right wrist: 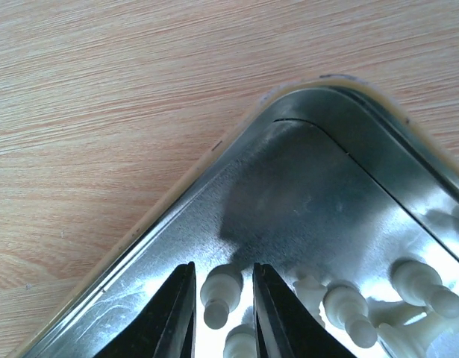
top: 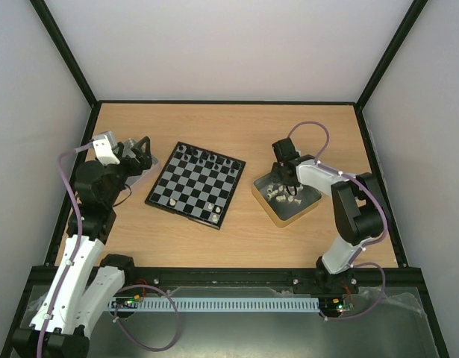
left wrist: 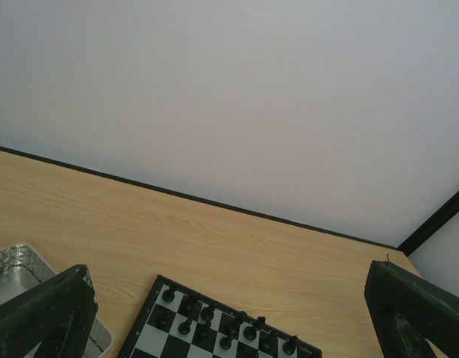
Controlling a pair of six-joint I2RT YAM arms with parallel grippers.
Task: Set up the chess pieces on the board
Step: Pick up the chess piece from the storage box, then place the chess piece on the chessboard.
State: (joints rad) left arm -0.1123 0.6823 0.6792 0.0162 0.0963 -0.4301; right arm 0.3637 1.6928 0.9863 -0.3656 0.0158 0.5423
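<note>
The board lies left of centre on the table, with black chess pieces along its far rows and a few white ones near its front edge. More white chess pieces lie in a metal tray on the right. My right gripper reaches down into that tray, its jaws narrowly open either side of a standing white pawn, with slim gaps visible. My left gripper is wide open and holds nothing, hovering left of the board, whose black pieces show between its fingers.
A second silver tray sits under my left gripper, beside the board's left corner. Several other white pieces crowd just right of my right fingers. White walls with black frame posts enclose the table.
</note>
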